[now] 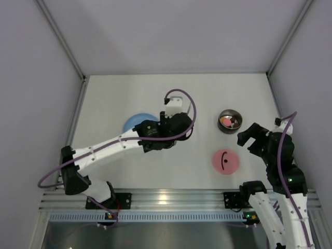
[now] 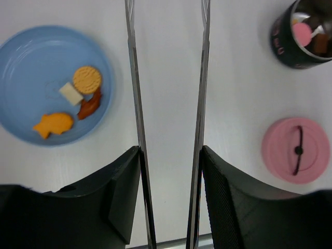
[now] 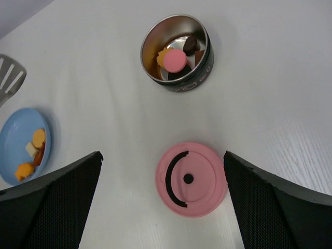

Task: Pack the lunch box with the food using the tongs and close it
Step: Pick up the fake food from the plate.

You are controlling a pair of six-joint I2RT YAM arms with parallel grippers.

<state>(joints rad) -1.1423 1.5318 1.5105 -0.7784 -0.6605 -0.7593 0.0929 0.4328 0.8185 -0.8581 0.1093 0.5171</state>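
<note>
My left gripper [image 2: 170, 171] holds the tongs [image 2: 135, 104], a finger pressed against the outside of each slim silver arm. The arms stand apart and run out of the top of the left wrist view; one slotted tip [image 3: 10, 75] shows in the right wrist view. The steel lunch box [image 1: 230, 121] stands open at the right with several pieces of food [image 3: 174, 59] inside. More food [image 2: 86, 79] lies on the blue plate [image 2: 31, 57]. The pink lid [image 3: 191, 179] lies flat on the table, and my right gripper [image 3: 162, 155] hovers open beside it, holding nothing.
The blue plate [image 1: 136, 122] sits left of centre, partly under my left arm. Grey walls close in the white table on three sides. An aluminium rail with both arm bases runs along the near edge.
</note>
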